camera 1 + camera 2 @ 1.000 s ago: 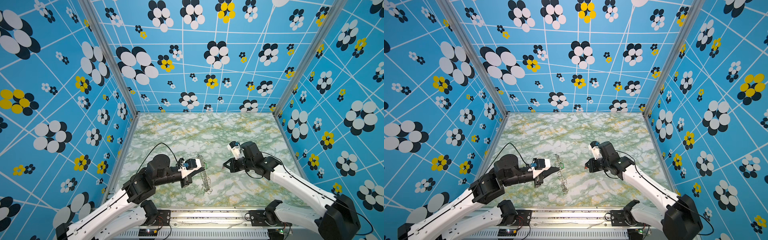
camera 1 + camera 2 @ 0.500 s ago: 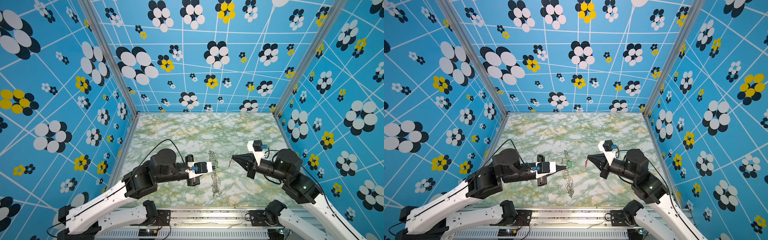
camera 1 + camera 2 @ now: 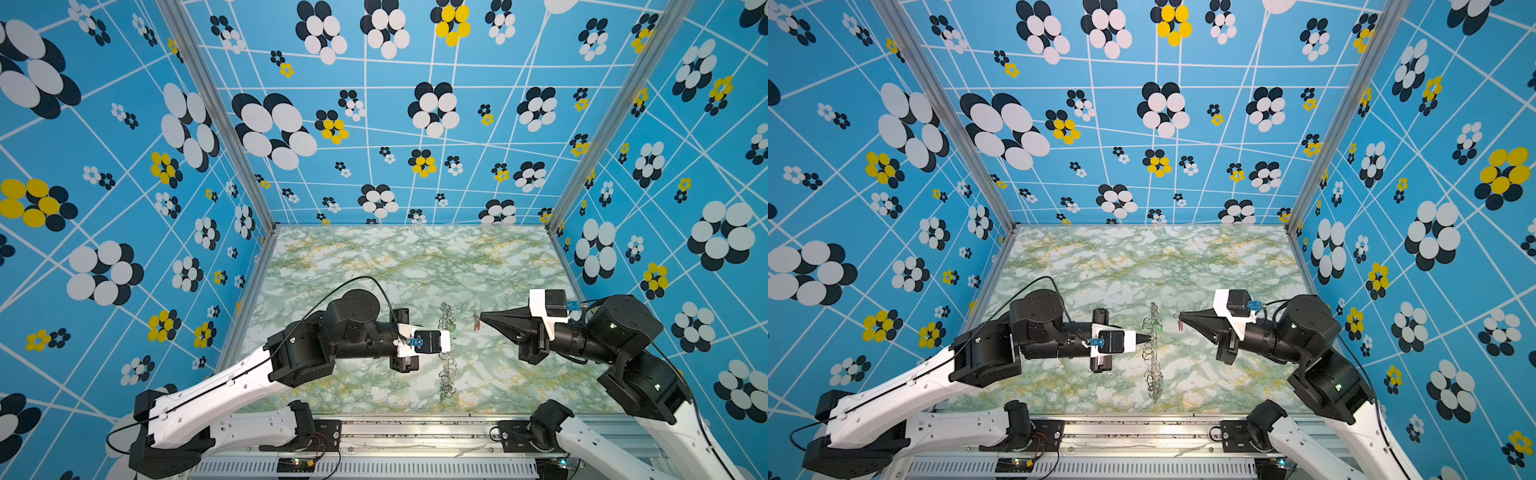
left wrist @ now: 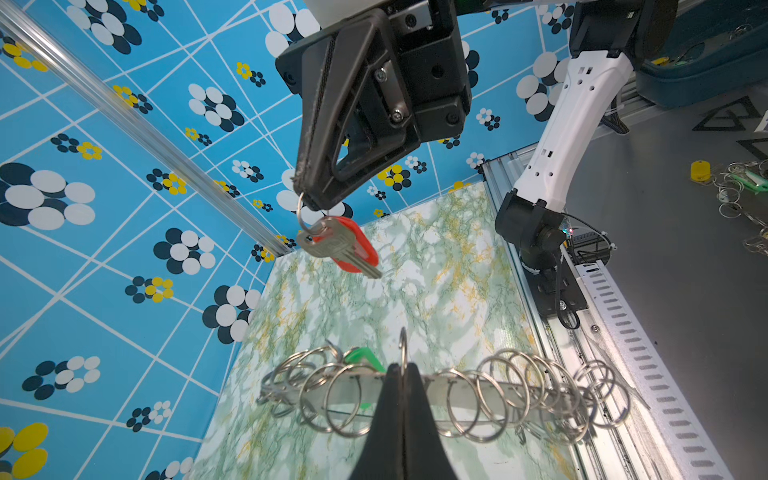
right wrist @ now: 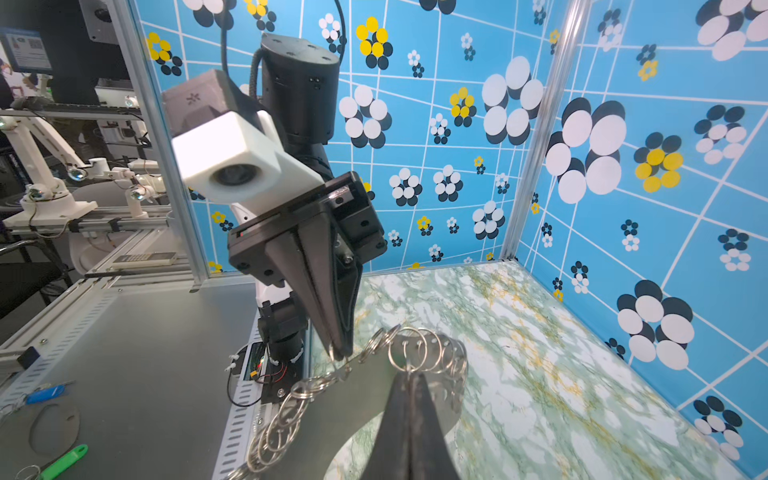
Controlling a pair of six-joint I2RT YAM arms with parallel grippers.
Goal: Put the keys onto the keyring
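Roughly halfway, by my read. Left gripper (image 4: 402, 368) is pinched tight on the keyring (image 4: 465, 388), gripping at the rim among the wire rings and holding it on edge, apparently clear of the bench (image 3: 374, 266), over the middle and toward the edge where the arm bases sit. A green tag (image 4: 365, 358) already hangs among those rings, so one key looks done, though its metal blade isn't clearly visible, so I can't confirm it's properly threaded. Right gripper (image 4: 309, 201) is clamped narrow on a small split ring (image 4: 301, 216), with the red-tagged key (image 4: 338, 247) dangling below it. In both top views that key sits just beside the keyring, on the right-arm side, with a visible gap and no contact. Left to do: bring the red-tagged key across, work it onto one of the keyring's wire rings, release. That's the fiddly part: thin rings, both jaws fully pinched, key free to swing. Another green tag (image 5: 62, 457) lies outside the enclosure; can't tell if it's in scope.
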